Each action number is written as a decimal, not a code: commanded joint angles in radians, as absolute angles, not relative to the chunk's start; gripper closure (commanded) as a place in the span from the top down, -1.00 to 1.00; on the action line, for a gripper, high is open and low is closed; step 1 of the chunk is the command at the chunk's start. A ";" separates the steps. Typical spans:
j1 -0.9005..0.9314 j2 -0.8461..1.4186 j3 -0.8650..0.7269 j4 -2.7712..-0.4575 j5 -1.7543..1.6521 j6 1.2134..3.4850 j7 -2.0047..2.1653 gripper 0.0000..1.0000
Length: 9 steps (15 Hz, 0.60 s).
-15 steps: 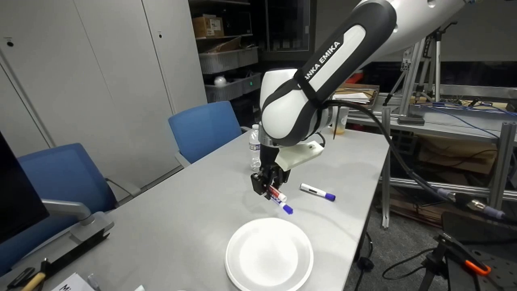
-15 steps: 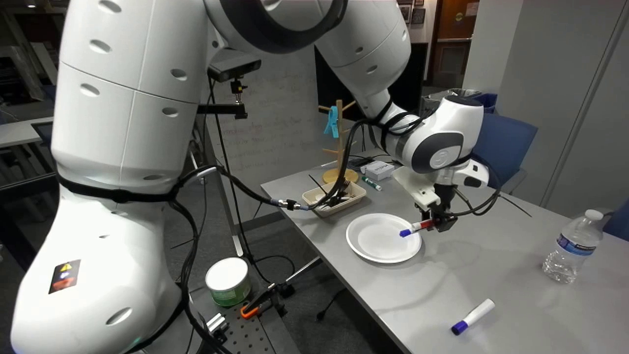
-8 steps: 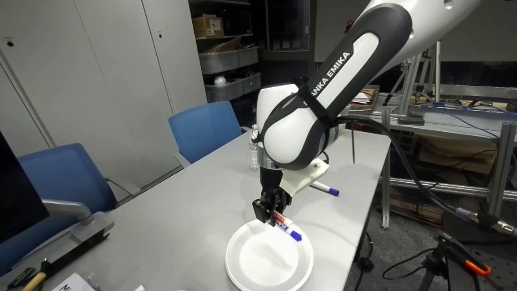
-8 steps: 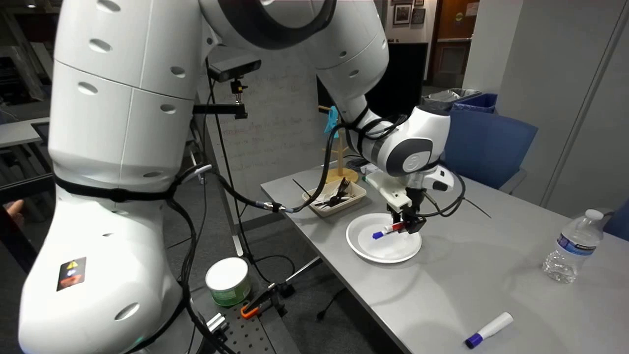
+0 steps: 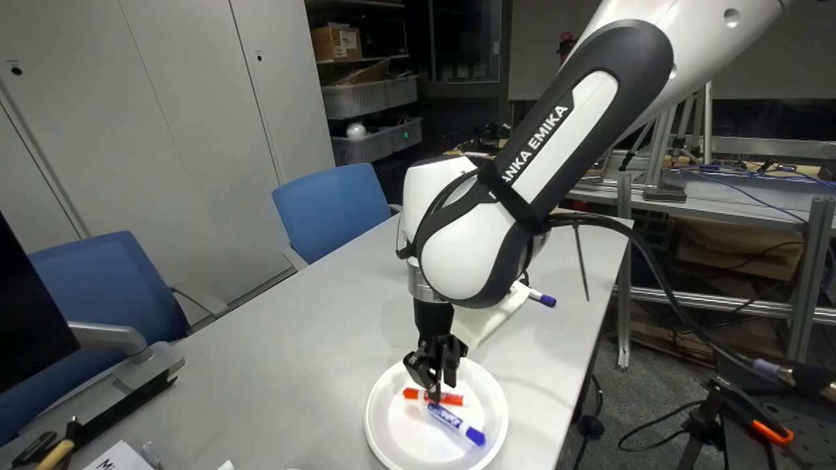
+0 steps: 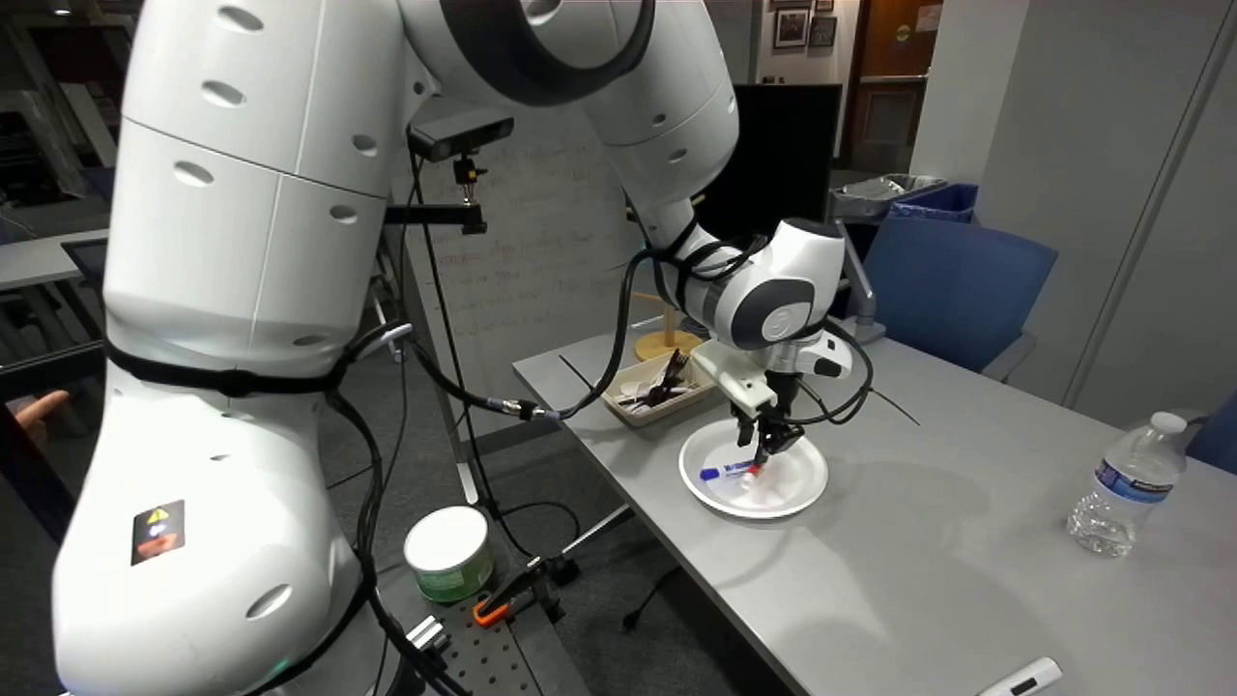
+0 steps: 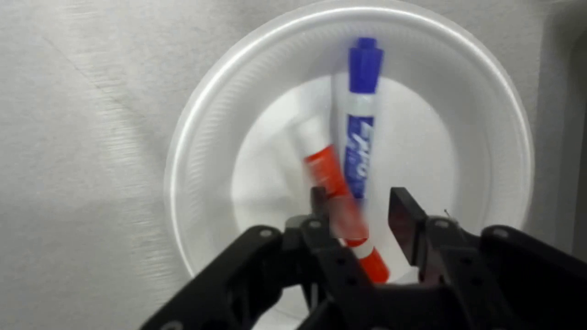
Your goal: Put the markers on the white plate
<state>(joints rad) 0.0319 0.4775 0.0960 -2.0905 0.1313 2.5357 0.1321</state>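
Compared with half a second ago, the black two-fingered pincer (image 7: 360, 200) is no longer carrying its pair of markers; its fingers are standing clearly parted, with nothing gripped between them. The stubby white marker with blue cap and label (image 7: 361, 119) and the stubby white marker with red cap and label (image 7: 337, 188) are now lying within the round, plain white plate (image 7: 206, 160). Reading: the release is succeeding for this pair.

Also changing: the white marker with violet-blue cap (image 5: 542, 298) is lying on the grey desk (image 5: 313, 365), right of centre in an exterior view, its barrel partly hidden. Its spot is shifting in both exterior views, so it is probably rolling. If the task is counting it, work is remaining.

Appearance, wrist view: the blue-capped one is lying near-vertical in the upper centre, its cap overlapping the plate's sloping wall. The red-capped one is slanting from centre to lower centre, cap lowest, its outline blurring; it may be settling. Its side is passing close to the blue one's lower end; touching or apart, cannot tell. The left-hand finger is overlapping it; contact, cannot tell.
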 commanded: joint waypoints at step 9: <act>0.009 0.420 0.018 -2.101 0.109 2.513 0.103 1.00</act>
<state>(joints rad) 0.0255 0.4559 0.0452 -2.0902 0.1244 2.5338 0.1268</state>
